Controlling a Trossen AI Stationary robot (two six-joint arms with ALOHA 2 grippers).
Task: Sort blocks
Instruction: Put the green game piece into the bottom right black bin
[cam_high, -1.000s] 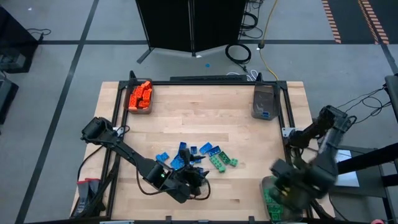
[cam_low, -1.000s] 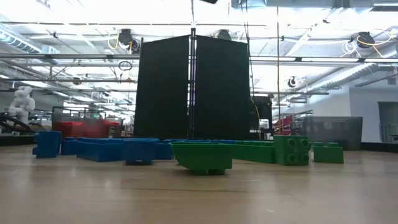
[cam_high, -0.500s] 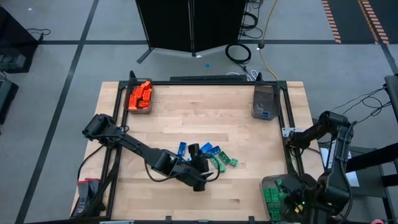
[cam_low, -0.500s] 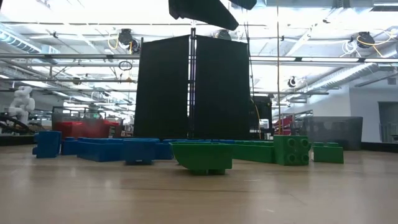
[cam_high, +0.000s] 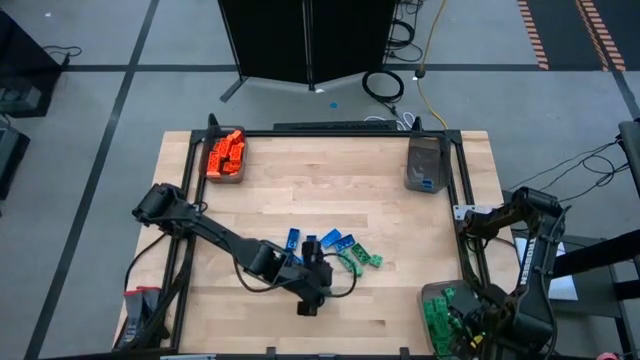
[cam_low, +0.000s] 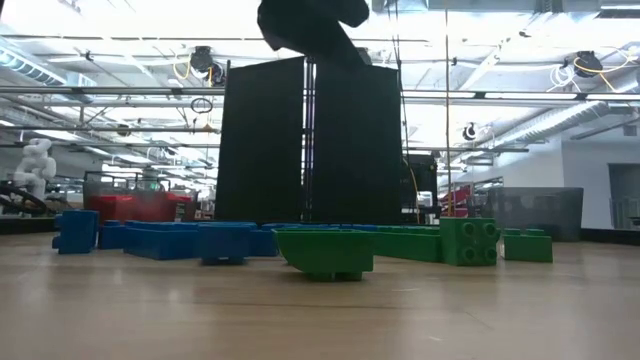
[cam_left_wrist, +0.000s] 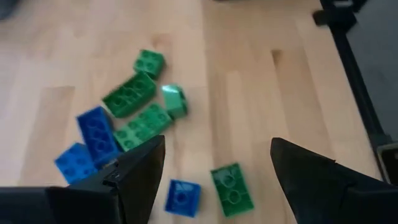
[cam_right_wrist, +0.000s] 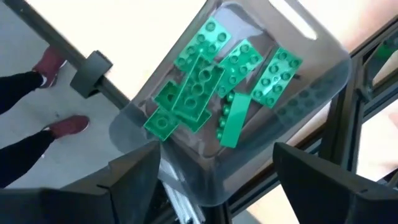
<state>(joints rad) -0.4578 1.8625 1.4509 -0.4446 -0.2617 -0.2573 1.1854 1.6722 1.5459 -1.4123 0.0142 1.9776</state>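
**Block sort: left arm over the loose pile, right arm over the green bin**

Far left corner of the table (cam_high: 330, 170): a bin (cam_high: 225, 160) filled with orange blocks (cam_high: 227, 152).

Left arm reaches from the left edge toward the table's middle. Left gripper (cam_high: 312, 290) hangs above the near side of the loose pile; fingers (cam_left_wrist: 140, 180) spread wide, nothing between them. Its wrist view looks down on the wood past both fingers.

Loose pile, mid-table, slightly toward the near edge: blue blocks (cam_high: 322, 241) on the left side, green blocks (cam_high: 358, 260) on the right, touching or just beside one another. In the left wrist view, several green bricks (cam_left_wrist: 134, 96) lie in a cluster, one small green piece (cam_left_wrist: 175, 100) tipped on edge. A single green brick (cam_left_wrist: 231, 188) and a small blue one (cam_left_wrist: 183, 197) lie apart from it, nearer the gripper. In the low view, the blue row (cam_low: 170, 238) sits left, the green row (cam_low: 440, 242) right, and one green brick (cam_low: 325, 253) lies closer to the lens, tilted.

Far right corner: a bin (cam_high: 425, 165) with blue at its bottom; count cannot be told.

Near right corner: a translucent bin (cam_right_wrist: 311, 93) holding green blocks (cam_right_wrist: 205, 84), flat plates overlapping, one narrow piece (cam_right_wrist: 233, 121) lying loose on top. Right gripper (cam_right_wrist: 214, 180) hovers over it, fingers (cam_right_wrist: 134, 180) spread apart and holding nothing.

A person's legs and red shoes (cam_right_wrist: 46, 65) show on the floor beyond the table frame.
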